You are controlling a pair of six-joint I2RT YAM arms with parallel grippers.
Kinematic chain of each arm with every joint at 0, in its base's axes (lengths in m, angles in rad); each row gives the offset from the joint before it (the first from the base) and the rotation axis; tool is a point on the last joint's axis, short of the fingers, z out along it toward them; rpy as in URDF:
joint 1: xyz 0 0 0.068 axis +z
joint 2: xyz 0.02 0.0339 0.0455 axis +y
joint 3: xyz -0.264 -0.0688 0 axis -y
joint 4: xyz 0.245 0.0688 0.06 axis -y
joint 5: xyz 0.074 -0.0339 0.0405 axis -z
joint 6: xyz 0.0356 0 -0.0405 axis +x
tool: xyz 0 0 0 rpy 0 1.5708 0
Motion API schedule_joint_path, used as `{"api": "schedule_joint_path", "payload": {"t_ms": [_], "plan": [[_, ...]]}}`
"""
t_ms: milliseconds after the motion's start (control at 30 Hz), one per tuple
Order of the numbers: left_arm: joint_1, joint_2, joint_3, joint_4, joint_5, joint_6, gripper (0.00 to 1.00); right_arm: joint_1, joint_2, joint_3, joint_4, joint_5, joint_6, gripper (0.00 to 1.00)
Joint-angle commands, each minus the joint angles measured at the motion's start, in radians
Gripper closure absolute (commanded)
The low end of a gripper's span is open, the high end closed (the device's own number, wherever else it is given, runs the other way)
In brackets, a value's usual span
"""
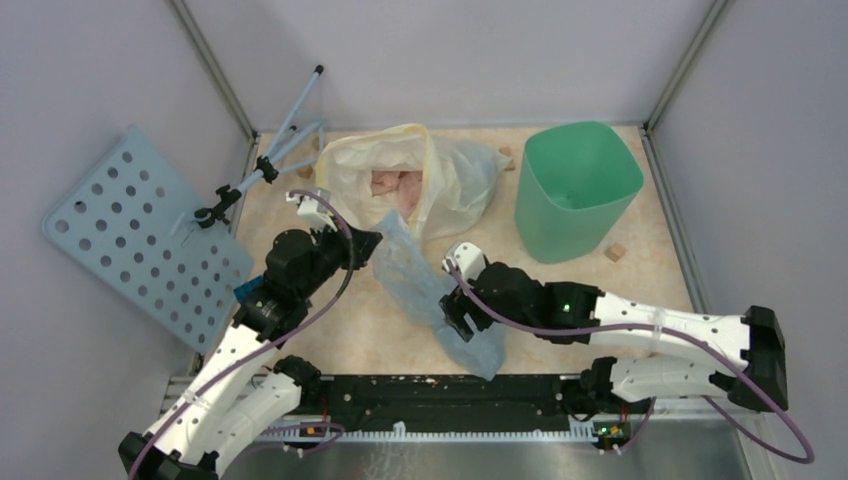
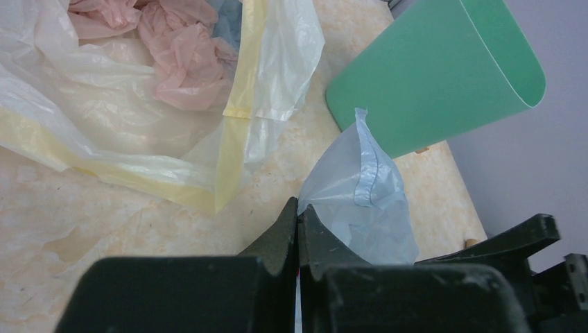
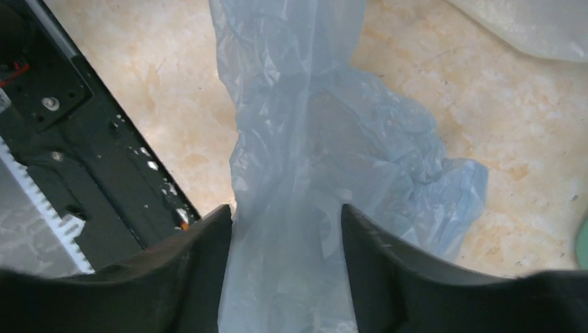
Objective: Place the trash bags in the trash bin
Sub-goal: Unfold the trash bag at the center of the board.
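The pale-blue see-through trash bag (image 1: 432, 292) lies stretched across the table's middle, from my left gripper down toward the front edge. My left gripper (image 1: 372, 246) is shut, with the bag's upper end (image 2: 366, 198) pinched at its tips (image 2: 299, 209). My right gripper (image 1: 452, 322) hangs over the bag's lower half. Its jaws stand open on either side of the plastic (image 3: 305, 139), which fills the gap between them (image 3: 285, 209). The mint-green trash bin (image 1: 578, 190) stands upright at the back right, apart from both grippers, and its side also shows in the left wrist view (image 2: 437, 69).
A whitish bag with a yellow rim (image 1: 425, 175) holding crumpled pink plastic (image 2: 177, 55) lies at the back centre, just behind the blue bag. A pale-blue perforated board (image 1: 140, 235) and thin rods (image 1: 290, 130) stand at the left. Small wooden blocks (image 1: 615, 252) lie near the bin.
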Motion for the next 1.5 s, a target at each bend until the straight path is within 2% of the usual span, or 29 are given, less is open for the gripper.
{"api": "schedule_joint_path", "payload": {"t_ms": [0,133,200,333,500,700,800,833,933,1000,1133,1200,1267,1367,1467], "plan": [[0.002,0.004,0.030,0.066,0.000,0.014,1.00,0.011,0.025,0.039,0.095,0.003,-0.022,0.57],[0.002,0.002,0.032,0.054,-0.038,0.034,1.00,0.011,0.008,0.049,0.105,0.137,0.030,0.71],[0.002,-0.003,0.032,0.033,-0.073,0.039,1.00,0.011,-0.007,0.060,0.072,0.300,0.076,0.83],[0.002,-0.018,0.035,-0.079,-0.299,-0.006,1.00,-0.015,-0.022,0.102,-0.068,0.675,0.221,1.00],[0.002,-0.030,0.012,-0.125,-0.479,0.011,1.00,-0.067,-0.036,0.133,-0.159,0.839,0.347,1.00],[0.002,-0.016,0.007,-0.170,-0.565,-0.043,1.00,-0.071,0.015,0.192,-0.469,1.097,0.703,1.00],[0.003,-0.018,-0.007,-0.120,-0.514,-0.029,0.97,-0.083,0.061,0.210,-0.496,1.096,0.725,1.00],[0.002,-0.016,-0.013,-0.091,-0.477,-0.015,0.88,-0.087,0.067,0.213,-0.468,1.067,0.665,1.00],[0.002,-0.008,-0.008,-0.038,-0.318,0.042,0.48,-0.092,0.050,0.170,-0.211,0.871,0.380,1.00],[0.002,-0.004,0.024,-0.075,-0.256,0.058,0.30,-0.100,0.024,0.137,-0.052,0.738,0.272,1.00],[0.002,-0.030,0.114,-0.260,-0.302,0.053,0.11,-0.130,0.014,0.147,-0.001,0.628,0.244,1.00],[0.002,-0.062,0.142,-0.321,-0.297,0.051,0.09,-0.135,0.026,0.167,-0.013,0.625,0.244,1.00],[0.002,-0.095,0.154,-0.340,-0.206,0.069,0.13,-0.143,0.043,0.182,-0.018,0.601,0.243,1.00],[0.002,-0.121,0.131,-0.288,0.122,0.138,0.27,-0.155,0.063,0.194,-0.011,0.551,0.243,1.00],[0.002,-0.106,0.046,-0.142,0.380,0.095,0.49,-0.158,0.068,0.194,0.011,0.514,0.242,1.00]]}}
